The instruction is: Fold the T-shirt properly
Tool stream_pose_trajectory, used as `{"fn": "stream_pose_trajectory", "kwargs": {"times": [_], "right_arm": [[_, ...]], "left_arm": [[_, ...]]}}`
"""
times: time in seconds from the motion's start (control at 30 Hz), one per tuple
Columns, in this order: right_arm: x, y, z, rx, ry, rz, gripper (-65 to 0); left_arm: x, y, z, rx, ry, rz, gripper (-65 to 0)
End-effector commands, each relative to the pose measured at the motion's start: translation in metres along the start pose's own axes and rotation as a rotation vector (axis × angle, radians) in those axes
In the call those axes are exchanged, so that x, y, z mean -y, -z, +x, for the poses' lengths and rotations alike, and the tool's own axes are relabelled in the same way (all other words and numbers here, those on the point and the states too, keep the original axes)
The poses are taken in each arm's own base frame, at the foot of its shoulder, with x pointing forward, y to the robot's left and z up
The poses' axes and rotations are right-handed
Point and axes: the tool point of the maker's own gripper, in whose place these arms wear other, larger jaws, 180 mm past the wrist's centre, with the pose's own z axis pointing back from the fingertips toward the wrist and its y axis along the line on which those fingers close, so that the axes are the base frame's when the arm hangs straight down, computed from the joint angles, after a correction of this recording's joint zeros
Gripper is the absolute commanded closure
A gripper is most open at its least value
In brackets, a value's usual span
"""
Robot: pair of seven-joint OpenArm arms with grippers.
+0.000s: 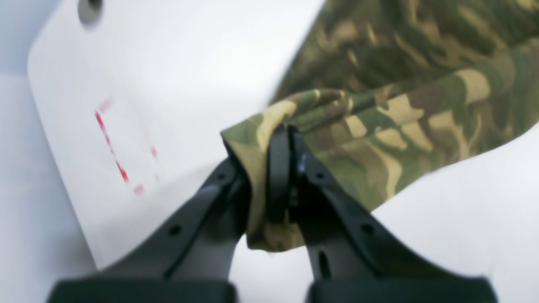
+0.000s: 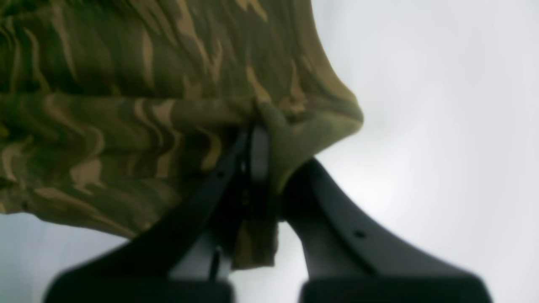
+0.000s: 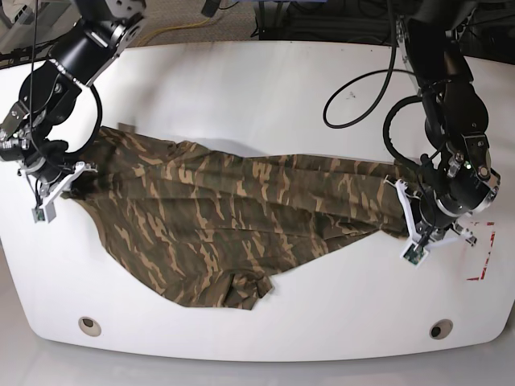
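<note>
Both tools clamped on T-shirt point(image 3: 233, 213) over white table point(image 3: 265, 88).

Both wrist views were blurred. In each, the T-shirt point(image 1: 404, 122) ran off the picture's edge. In the base view the arms hid both grippers' fingertips, and the table point(image 3: 257, 88) was cut off.

The camouflage-print cloth T-shirt point(image 3: 233, 213) stretches across the middle of the white rounded table point(image 3: 265, 88), from one side arm to the other, blocking passage at cloth height. Bare tabletop lies open along the far side and along the near edge. A black cable loop point(image 3: 362, 96) hangs over the far right part.
</note>
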Motion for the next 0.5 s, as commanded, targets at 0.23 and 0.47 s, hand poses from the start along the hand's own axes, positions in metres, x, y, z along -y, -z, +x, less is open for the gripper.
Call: {"fn": "stream_pose_trajectory", "kwargs": {"times": [0.23, 0.47], "right_arm": [[0.004, -0.033, 0.153, 0.261, -0.167, -0.017, 0.0], [-0.018, -0.093, 0.266, 0.451, -0.352, -0.068, 0.0]], "left_arm": [[-0.089, -0.044, 0.104, 0.23, 0.025, 0.197, 0.0], [-0.152, -0.13, 0.173, 0.422, 0.078, 0.423, 0.0]]}}
